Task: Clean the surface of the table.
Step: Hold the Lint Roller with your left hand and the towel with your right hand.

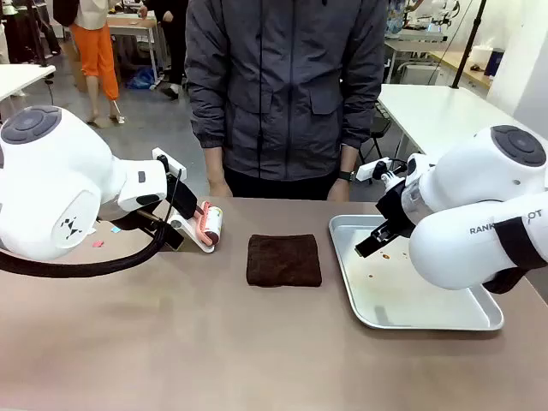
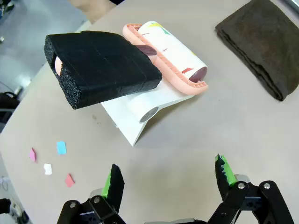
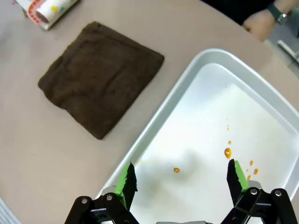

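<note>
Table: you have the table (image 1: 171, 342) running across the whole front view, from the near edge to the person at the far side. Its top is smooth, matte and brownish-taupe, and much wider than anything lying on it.
Top, left part: look for a few small paper scraps (image 2: 61, 147) in pink, blue, white and red. They lie loose on the bare top, apart from the roller and off to one side of the left fingers.
Top, middle: a dark brown folded cloth (image 1: 283, 259) lies flat between the roller and the tray, touching neither.
Top, right part: a shallow silver tray (image 1: 428, 324) sits on the table. Orange spots (image 3: 227, 152) are scattered over its floor.
Roller: a lint roller (image 2: 168, 56) with a pink frame and a printed white roll rests tilted on a white stand (image 2: 135, 116). Its black foam handle (image 2: 103, 67) points away from the cloth.
Left gripper: your left gripper (image 2: 168, 170) hangs over bare table just short of the stand. Its jaws are wide apart with nothing between them.
Right gripper: your right gripper (image 3: 181, 170) hangs over the tray near the side that faces the cloth. Its jaws are wide apart and empty, and a few of the spots show between the fingers.
Person: a person (image 1: 282, 86) in a grey jacket stands at the far edge. One hand (image 3: 254, 23), with a watch (image 3: 280, 14) on the wrist, is at the table edge beyond the tray.
</note>
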Robot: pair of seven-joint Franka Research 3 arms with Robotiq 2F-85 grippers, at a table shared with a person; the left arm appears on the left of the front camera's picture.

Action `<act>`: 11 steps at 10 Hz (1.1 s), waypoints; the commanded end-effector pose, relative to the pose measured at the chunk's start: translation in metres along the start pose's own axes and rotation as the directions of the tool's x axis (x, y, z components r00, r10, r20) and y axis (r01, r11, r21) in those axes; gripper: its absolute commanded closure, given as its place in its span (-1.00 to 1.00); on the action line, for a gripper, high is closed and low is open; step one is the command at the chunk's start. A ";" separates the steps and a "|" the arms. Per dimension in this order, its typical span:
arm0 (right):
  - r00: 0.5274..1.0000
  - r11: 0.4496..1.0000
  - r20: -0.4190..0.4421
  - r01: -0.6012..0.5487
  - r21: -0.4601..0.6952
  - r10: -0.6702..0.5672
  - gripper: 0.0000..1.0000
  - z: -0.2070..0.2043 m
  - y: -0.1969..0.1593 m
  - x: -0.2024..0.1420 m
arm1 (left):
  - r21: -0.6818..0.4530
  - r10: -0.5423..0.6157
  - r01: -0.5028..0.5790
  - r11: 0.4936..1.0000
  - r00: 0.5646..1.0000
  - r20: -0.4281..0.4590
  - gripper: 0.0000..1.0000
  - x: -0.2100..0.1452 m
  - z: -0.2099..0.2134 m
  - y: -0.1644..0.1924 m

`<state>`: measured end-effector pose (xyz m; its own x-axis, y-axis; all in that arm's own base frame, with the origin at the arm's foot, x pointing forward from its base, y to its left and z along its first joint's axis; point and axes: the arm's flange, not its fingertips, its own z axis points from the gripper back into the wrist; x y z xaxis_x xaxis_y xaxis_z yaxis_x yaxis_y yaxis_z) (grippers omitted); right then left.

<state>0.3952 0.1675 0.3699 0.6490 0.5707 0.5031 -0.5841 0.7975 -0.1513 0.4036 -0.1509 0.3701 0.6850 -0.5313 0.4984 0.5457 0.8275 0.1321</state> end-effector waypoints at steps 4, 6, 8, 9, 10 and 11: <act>1.000 1.000 0.000 0.000 0.000 0.000 -1.00 0.000 0.000 0.000 | 0.000 0.000 0.000 1.000 1.000 0.000 -1.00 0.000 0.000 0.000; 1.000 1.000 0.000 0.000 0.000 0.000 -1.00 0.000 0.000 0.000 | 0.000 0.000 0.000 1.000 1.000 0.000 -1.00 0.000 0.000 0.000; 1.000 1.000 0.000 0.000 0.000 0.000 -1.00 0.000 0.000 0.000 | 0.000 0.000 0.000 1.000 1.000 0.000 -1.00 0.000 0.000 0.000; 1.000 1.000 0.000 0.000 0.000 0.000 -1.00 0.000 0.000 0.000 | 0.000 0.000 0.000 1.000 1.000 0.000 -1.00 0.000 0.000 0.000; 1.000 1.000 0.000 0.000 0.000 0.000 -1.00 0.000 0.000 0.000 | 0.000 0.000 0.000 1.000 1.000 0.000 -1.00 0.000 0.000 0.000; 1.000 1.000 0.000 -0.001 0.000 0.001 -1.00 0.000 0.000 0.000 | 0.000 0.000 0.000 1.000 1.000 0.000 -1.00 0.000 0.000 0.000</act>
<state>0.3952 0.1676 0.3698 0.6487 0.5713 0.5027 -0.5844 0.7971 -0.1518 0.4036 -0.1509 0.3701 0.6852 -0.5310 0.4985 0.5455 0.8277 0.1318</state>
